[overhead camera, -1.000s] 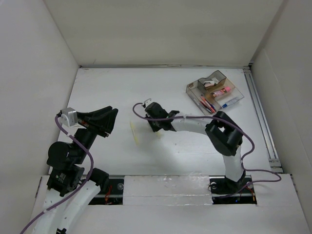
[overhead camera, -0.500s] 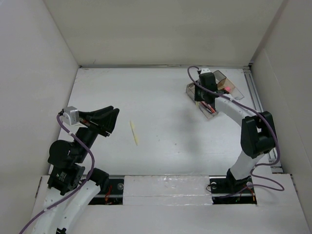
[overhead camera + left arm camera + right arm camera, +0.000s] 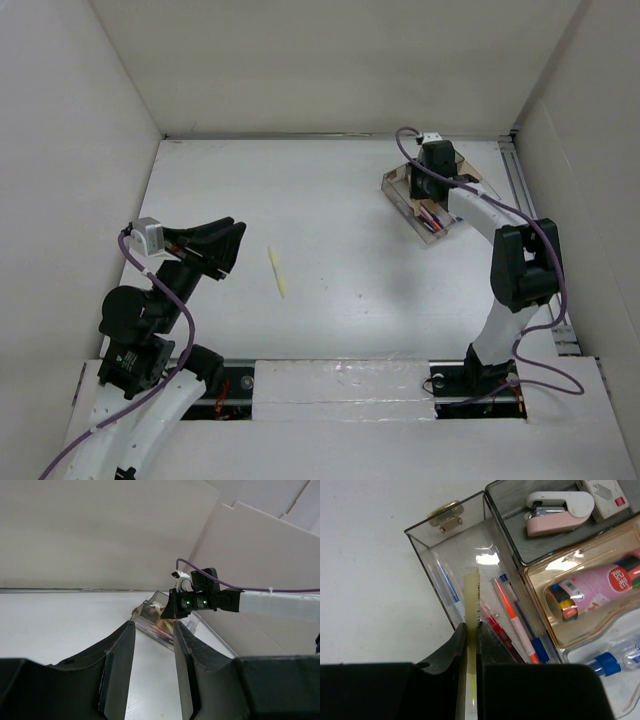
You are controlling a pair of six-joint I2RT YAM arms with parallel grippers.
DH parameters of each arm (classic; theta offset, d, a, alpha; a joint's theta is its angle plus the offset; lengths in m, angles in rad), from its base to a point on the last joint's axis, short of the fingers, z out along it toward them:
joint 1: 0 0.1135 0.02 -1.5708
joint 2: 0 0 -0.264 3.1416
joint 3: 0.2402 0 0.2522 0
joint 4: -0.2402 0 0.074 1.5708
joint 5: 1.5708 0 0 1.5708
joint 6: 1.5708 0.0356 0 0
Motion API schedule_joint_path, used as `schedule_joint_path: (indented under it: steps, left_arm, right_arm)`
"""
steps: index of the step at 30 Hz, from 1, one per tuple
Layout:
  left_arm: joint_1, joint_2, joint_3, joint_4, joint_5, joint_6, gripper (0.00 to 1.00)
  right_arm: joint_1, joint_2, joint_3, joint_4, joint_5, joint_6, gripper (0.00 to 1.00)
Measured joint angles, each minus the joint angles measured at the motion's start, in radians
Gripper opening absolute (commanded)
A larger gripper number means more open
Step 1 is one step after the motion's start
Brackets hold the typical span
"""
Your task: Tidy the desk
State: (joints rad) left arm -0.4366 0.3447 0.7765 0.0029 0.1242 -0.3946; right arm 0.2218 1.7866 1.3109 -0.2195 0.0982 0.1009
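the desk (image 3: 330, 200) — a large flat white matte tabletop — is boxed in by white panels, with a metal rail (image 3: 535, 240) along its right edge. bare surface runs wide from the left edge to the far right corner, where a small clear compartmented tray (image 3: 462, 545) sits. a loose yellow stick (image 3: 276, 271) lies left of centre. the right gripper (image 3: 471, 630) hangs over the tray's long pen compartment, clenched on a pale yellow stick (image 3: 471, 590) — only the right wrist view shows this grip, and a pink-and-white stapler (image 3: 560, 511) in a neighbouring compartment. the left gripper (image 3: 153, 635) hovers over the near-left area, jaws parted, grasping nothing.
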Motion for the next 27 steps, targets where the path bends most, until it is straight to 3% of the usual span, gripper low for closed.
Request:
schedule_joint_path:
  steps: [7,11,19,22,25,27]
  left_arm:
    - [0.0,0.0,0.0,0.0,-0.001,0.0,0.32]
    - [0.0,0.0,0.0,0.0,-0.001,0.0,0.32]
    - [0.0,0.0,0.0,0.0,-0.001,0.0,0.32]
    - [0.0,0.0,0.0,0.0,0.0,0.0,0.32]
    - [0.0,0.0,0.0,0.0,0.0,0.0,0.32]
    - [0.0,0.0,0.0,0.0,0.0,0.0,0.32]
  right_arm:
    - [0.014,0.087,0.057,-0.04,0.008,-0.044,0.06]
    - [0.023,0.092,0.056,-0.045,0.025,-0.042,0.3]
    - [0.031,0.02,0.005,-0.042,0.0,-0.009,0.36]
    - [0.055,-0.032,-0.004,-0.04,-0.009,0.005,0.26]
    - [0.108,-0.068,-0.005,-0.024,-0.048,0.016,0.04]
    - [0.173,-0.073,-0.005,-0.002,-0.059,0.024,0.0]
